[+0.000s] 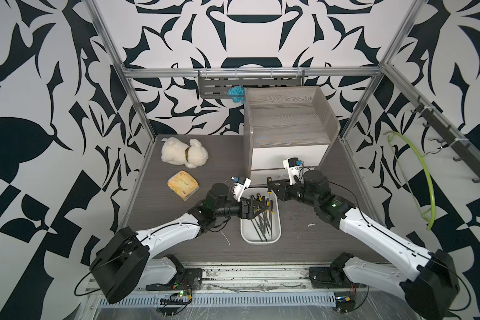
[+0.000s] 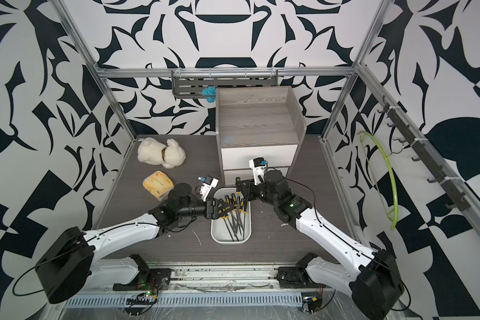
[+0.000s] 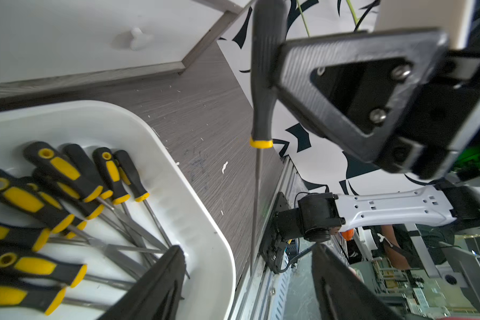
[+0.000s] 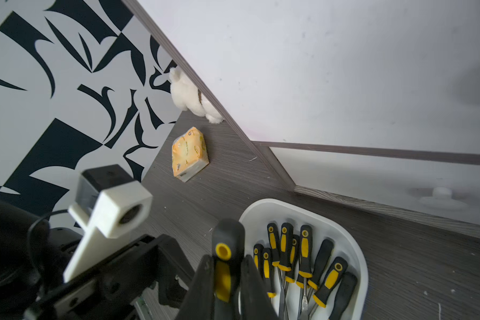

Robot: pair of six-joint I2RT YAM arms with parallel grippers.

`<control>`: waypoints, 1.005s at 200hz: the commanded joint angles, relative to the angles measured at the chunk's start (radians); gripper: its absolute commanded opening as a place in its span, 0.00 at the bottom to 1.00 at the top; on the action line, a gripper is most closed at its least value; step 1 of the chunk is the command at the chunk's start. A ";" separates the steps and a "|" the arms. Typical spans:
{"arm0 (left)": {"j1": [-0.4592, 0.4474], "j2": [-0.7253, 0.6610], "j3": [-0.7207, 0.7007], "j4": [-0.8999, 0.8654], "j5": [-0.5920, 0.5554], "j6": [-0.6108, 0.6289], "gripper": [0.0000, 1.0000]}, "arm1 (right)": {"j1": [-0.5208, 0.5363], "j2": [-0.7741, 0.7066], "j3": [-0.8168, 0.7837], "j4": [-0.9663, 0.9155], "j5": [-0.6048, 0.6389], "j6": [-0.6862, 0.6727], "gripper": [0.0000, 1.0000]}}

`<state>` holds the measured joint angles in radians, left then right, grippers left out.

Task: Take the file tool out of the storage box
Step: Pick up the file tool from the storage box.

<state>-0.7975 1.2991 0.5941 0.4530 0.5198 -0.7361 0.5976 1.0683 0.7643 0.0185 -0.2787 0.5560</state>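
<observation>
We are holding the file (image 3: 262,110) in the air: the right fingers (image 3: 288,66) are clenching its black handle, and the blade is hanging straight down. It is hanging apart from what is lying in the box (image 1: 249,231), at the box's corner toward the back and right edges of the surface (image 1: 302,235), just in front of the cabinet (image 1: 286,122). We cannot tell whether the tip is over the rim or just beside it. The box is lying midway between the left and right edges, nearer the front edge, with the other files (image 3: 53,166) crossing one another inside. The left fingers (image 1: 257,206) are spread apart, grasping nothing, and are hanging low over the handles in the box.

We are judging the lifting as nearly done, but things could be going wrong from here. The grip is only on the handle, so the long blade could be swinging, or the file slipping, under a fast turn. If the arm is moving sideways too low, the tip could be catching the rim or the crossed files. The two arms are very near each other and the cabinet is just behind, so a careless move could be bumping one of them. The left fingers, if closing now, could be seizing a second file.
</observation>
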 commanded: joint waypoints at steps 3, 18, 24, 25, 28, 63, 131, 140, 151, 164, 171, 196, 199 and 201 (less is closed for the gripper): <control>-0.032 0.058 0.044 0.015 0.005 0.032 0.76 | -0.003 -0.040 -0.012 0.077 -0.012 0.028 0.00; -0.044 0.089 0.058 0.017 0.011 0.030 0.74 | -0.004 -0.042 -0.023 0.092 -0.006 0.034 0.00; -0.047 0.102 0.063 0.018 0.013 0.028 0.72 | -0.005 -0.042 -0.028 0.095 -0.005 0.037 0.00; -0.048 0.103 0.063 0.018 0.014 0.028 0.72 | -0.004 -0.041 -0.028 0.095 -0.005 0.037 0.00; -0.049 0.108 0.065 0.023 0.015 0.026 0.71 | -0.004 -0.040 -0.028 0.095 -0.005 0.038 0.00; -0.058 0.129 0.067 0.040 0.009 0.014 0.44 | -0.004 -0.019 -0.037 0.108 -0.007 0.049 0.00; -0.060 0.159 0.069 0.070 0.033 -0.006 0.33 | -0.005 -0.040 -0.062 0.133 0.025 0.050 0.00; -0.060 0.165 0.068 0.086 0.043 -0.015 0.31 | -0.004 -0.042 -0.069 0.140 0.030 0.051 0.00; -0.060 0.169 0.069 0.089 0.042 -0.020 0.25 | -0.004 -0.042 -0.077 0.150 0.037 0.053 0.00; -0.062 0.169 0.068 0.088 0.035 -0.020 0.19 | -0.004 -0.035 -0.079 0.152 0.037 0.052 0.00; -0.062 0.166 0.068 0.083 0.031 -0.019 0.14 | -0.004 -0.030 -0.077 0.153 0.036 0.051 0.00; -0.062 0.170 0.071 0.076 0.031 -0.019 0.08 | -0.003 -0.018 -0.080 0.162 0.033 0.056 0.00; -0.063 0.172 0.071 0.077 0.031 -0.020 0.08 | -0.004 -0.019 -0.081 0.163 0.033 0.057 0.00; -0.063 0.172 0.071 0.077 0.030 -0.021 0.08 | -0.005 -0.019 -0.080 0.164 0.033 0.057 0.00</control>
<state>-0.8608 1.4635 0.6418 0.5201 0.5415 -0.7536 0.5968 1.0561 0.6773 0.1047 -0.2535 0.6052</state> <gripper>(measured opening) 0.088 0.157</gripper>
